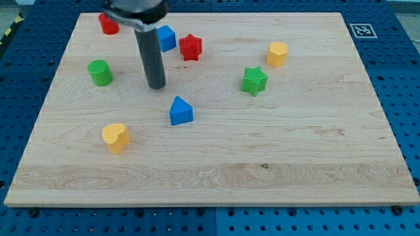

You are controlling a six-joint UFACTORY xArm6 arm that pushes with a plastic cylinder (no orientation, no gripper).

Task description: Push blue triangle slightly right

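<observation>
The blue triangle [180,111] lies on the wooden board [262,151], left of centre. My tip [156,86] is up and to the left of it, a short gap away, not touching. The rod rises to the view's top and partly covers a blue cube [167,38] behind it.
A red star [190,47] sits right of the blue cube. A red block [108,24] is at the top left. A green cylinder [100,73] is at the left. A yellow heart [115,137] is at the lower left. A green star [254,80] and a yellow block [277,54] are at the right.
</observation>
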